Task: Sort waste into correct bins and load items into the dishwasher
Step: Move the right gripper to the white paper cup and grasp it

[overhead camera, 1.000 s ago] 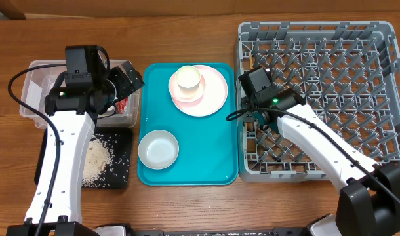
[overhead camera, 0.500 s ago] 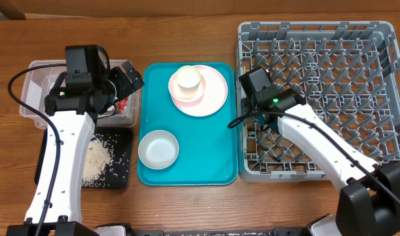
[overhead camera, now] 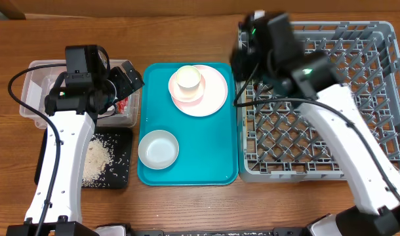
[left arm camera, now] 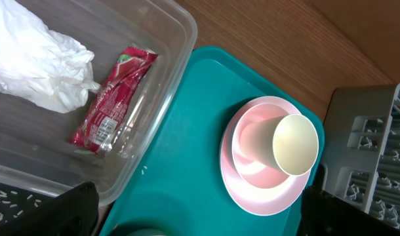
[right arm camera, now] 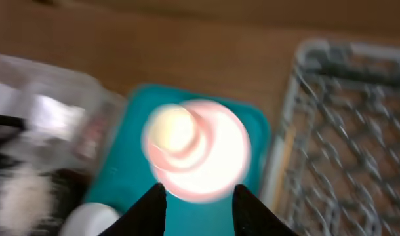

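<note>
Teal tray (overhead camera: 220, 157) carried the pink plate (overhead camera: 216, 98) near its far edge, cup (overhead camera: 188, 78) mouth-up on it; left gripper (left arm camera: 206, 210) and right gripper (right arm camera: 195, 206) gaped empty.

Warm brown wooden tabletop (overhead camera: 187, 204) with fine lengthwise grain under soft, even light

1. Bare floor of the teal tray (overhead camera: 210, 154) along its right edge and near right corner, reachable straight from above.
2. Across the tray's far half: pink plate (overhead camera: 215, 98) with a white cup (overhead camera: 188, 79) rising from it.
3. At the tray's near left corner: small white bowl (overhead camera: 158, 149).
4. Over the clear tub (overhead camera: 33, 98) and beside the black tray (overhead camera: 123, 172): left arm (overhead camera: 62, 151), covering much of the tub.
5. Across the left side of the grey rack (overhead camera: 377, 78): right arm (overhead camera: 338, 124); upright pegs throughout.
6. Open wooden table (overhead camera: 154, 33) along the far edge.
</note>
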You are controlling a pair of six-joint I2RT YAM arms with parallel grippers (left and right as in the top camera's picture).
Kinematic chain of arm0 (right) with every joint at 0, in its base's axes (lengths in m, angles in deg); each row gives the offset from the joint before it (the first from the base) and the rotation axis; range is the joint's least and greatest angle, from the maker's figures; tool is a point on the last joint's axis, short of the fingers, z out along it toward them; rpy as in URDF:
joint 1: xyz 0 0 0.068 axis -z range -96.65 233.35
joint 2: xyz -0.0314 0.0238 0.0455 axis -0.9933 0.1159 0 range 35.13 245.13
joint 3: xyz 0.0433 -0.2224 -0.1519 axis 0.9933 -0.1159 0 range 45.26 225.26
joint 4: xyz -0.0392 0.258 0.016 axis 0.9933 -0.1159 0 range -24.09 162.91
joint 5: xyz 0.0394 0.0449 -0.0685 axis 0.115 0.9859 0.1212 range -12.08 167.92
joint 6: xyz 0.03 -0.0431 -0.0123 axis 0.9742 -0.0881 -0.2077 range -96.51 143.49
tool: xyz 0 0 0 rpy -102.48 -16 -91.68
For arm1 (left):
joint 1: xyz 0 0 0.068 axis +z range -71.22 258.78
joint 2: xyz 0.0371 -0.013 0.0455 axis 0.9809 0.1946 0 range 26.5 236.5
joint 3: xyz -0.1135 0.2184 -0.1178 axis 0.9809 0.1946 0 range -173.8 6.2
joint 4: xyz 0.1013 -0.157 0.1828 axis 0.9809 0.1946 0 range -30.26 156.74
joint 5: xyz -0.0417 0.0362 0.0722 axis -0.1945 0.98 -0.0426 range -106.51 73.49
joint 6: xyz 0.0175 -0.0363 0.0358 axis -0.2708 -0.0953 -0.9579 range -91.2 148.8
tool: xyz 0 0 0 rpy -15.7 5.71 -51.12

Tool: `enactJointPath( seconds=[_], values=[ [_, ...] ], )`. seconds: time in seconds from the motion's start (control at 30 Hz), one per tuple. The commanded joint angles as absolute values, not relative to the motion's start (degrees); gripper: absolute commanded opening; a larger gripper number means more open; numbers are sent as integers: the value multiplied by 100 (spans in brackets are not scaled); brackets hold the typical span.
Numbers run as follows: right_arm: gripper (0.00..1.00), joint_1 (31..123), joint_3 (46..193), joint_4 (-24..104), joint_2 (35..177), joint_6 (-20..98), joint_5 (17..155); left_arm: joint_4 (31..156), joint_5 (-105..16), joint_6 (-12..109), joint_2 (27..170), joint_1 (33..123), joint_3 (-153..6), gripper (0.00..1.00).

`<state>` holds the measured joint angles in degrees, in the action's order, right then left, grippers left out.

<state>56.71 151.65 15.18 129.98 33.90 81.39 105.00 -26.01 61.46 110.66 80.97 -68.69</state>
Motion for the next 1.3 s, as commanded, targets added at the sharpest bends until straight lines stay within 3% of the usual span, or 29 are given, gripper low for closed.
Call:
enactJointPath(
  seconds=[0.0,0.5,1.27],
  values=[
    [35,5665,15665,1679,13350,3137,9044,10493,-2660,6111,11007,8102,-6959,100],
    [39,4898,15674,2300,15479,2020,8536,10495,-2660,6111,11007,8102,-6959,100],
    [38,4804,15659,3155,16466,2020,8827,10493,-2660,6111,11007,8102,-6959,100]
  ],
)
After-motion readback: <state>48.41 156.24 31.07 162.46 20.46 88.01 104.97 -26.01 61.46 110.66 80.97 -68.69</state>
